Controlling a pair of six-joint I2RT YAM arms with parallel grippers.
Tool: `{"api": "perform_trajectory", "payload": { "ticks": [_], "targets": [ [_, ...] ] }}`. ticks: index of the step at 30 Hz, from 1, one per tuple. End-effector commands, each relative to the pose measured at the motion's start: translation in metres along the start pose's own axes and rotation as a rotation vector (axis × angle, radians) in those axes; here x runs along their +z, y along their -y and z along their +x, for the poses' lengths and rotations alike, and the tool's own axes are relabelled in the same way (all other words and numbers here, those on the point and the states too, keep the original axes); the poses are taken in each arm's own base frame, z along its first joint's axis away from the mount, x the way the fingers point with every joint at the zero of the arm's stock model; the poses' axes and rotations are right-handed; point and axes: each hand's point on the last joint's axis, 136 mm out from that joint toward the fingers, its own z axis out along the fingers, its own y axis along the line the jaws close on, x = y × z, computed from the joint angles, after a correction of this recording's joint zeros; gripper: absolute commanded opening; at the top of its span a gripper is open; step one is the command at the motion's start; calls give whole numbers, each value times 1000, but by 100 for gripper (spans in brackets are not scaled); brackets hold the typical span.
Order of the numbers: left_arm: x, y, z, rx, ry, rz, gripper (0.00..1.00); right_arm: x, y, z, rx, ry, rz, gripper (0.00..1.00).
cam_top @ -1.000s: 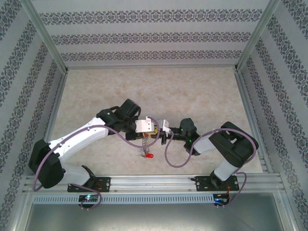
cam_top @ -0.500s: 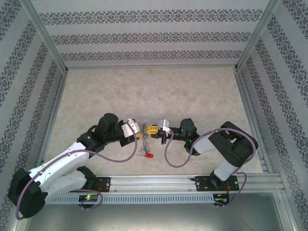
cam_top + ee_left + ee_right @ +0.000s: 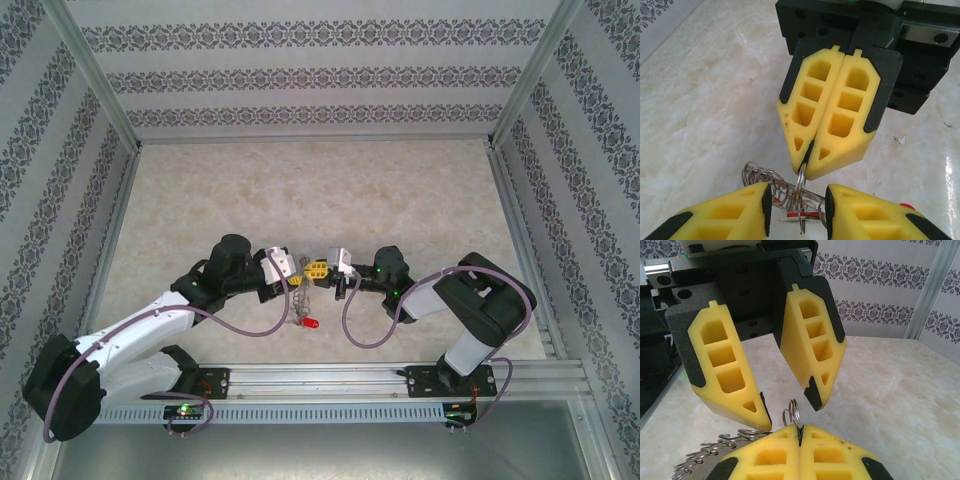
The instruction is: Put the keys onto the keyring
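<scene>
The ring (image 3: 799, 190) is pinched in the shut right gripper (image 3: 808, 161), and it should be kept steady while the open left gripper (image 3: 798, 201) is closed gently around its coils

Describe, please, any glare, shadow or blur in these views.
Left wrist view: glare streak on the table at right, keyring sharp. Right wrist view: evenly lit, wallpaper crisp. Top external view: even light, keyring tiny.

Silvery keyring (image 3: 800, 184) upright in grip of right end effector (image 3: 808, 159) (red-head key (image 3: 311, 324) adj.)
</scene>
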Motion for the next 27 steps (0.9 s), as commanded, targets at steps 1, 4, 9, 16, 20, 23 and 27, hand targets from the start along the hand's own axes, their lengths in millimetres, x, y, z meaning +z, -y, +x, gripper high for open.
{"api": "perform_trajectory", "payload": {
  "ticks": [1, 4, 9, 16, 20, 23, 27],
  "targets": [
    [-1, -1, -5, 12, 22, 10, 37, -2, -6, -7, -24, 35, -30, 0],
    [2, 1, -5, 12, 5, 36, 35, -1, -7, -7, -25, 36, -38, 0],
    [4, 1, -3, 27, -37, 58, 21, -2, -7, -8, -27, 38, -40, 0],
    [1, -1, -2, 41, -83, 65, 1, -3, -8, -8, -30, 38, -39, 0],
    [-4, -2, -2, 61, -132, 79, 0, -4, -6, -5, -37, 25, -26, 0],
    [-11, 1, -2, 80, -198, 124, 0, -6, -7, -2, -58, -6, -32, 11],
    [-22, 8, 2, 92, -322, 220, 0, -13, -5, 1, -108, -76, -29, 16]
  ]
}}
